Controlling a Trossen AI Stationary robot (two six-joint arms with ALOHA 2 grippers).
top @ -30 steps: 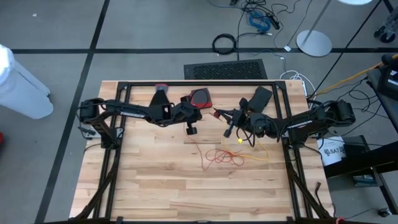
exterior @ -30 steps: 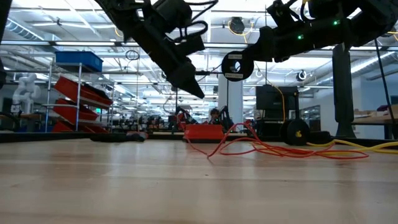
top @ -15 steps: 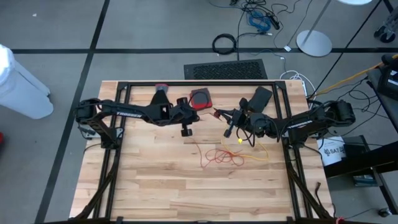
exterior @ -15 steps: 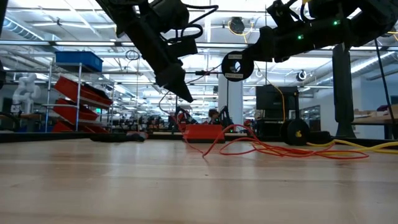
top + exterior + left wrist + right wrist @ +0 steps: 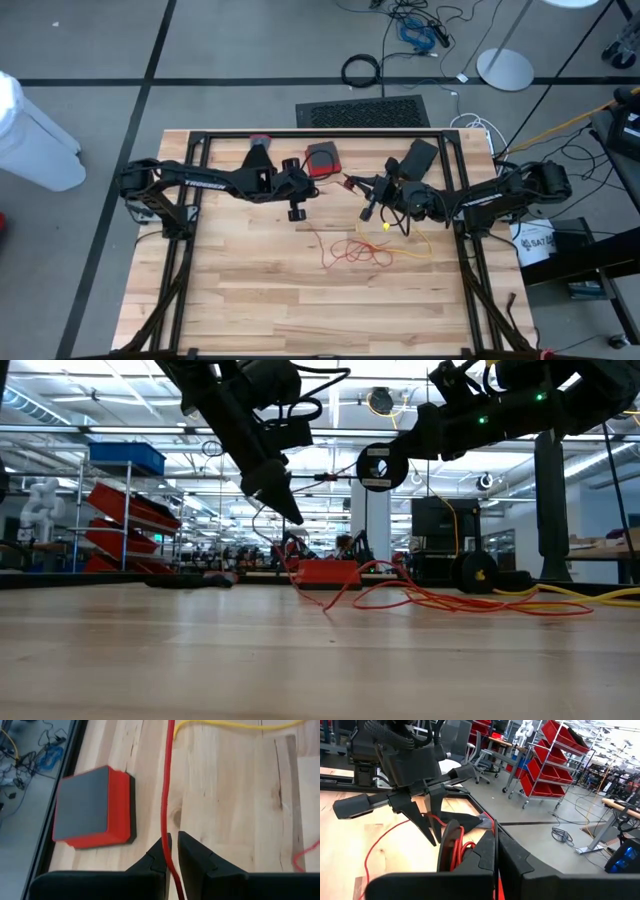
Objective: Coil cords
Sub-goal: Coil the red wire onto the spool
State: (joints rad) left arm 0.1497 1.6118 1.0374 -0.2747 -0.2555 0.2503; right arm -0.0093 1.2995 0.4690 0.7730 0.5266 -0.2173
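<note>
Your left gripper (image 5: 172, 851) is hanging above the counter (image 5: 250, 300) near its far edge, its fingers pinching a red cord (image 5: 165, 795) beside a red-and-black box (image 5: 92, 807). The red cord is trailing down into a loose tangle (image 5: 358, 250) at mid-counter, with a yellow cord (image 5: 418, 245) alongside. Your right gripper (image 5: 495, 850) is hovering just beyond, fingers closed on red loops (image 5: 462, 851).

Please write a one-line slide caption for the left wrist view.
Left gripper pinching the red cord above the wooden table, red-edged box alongside.
</note>
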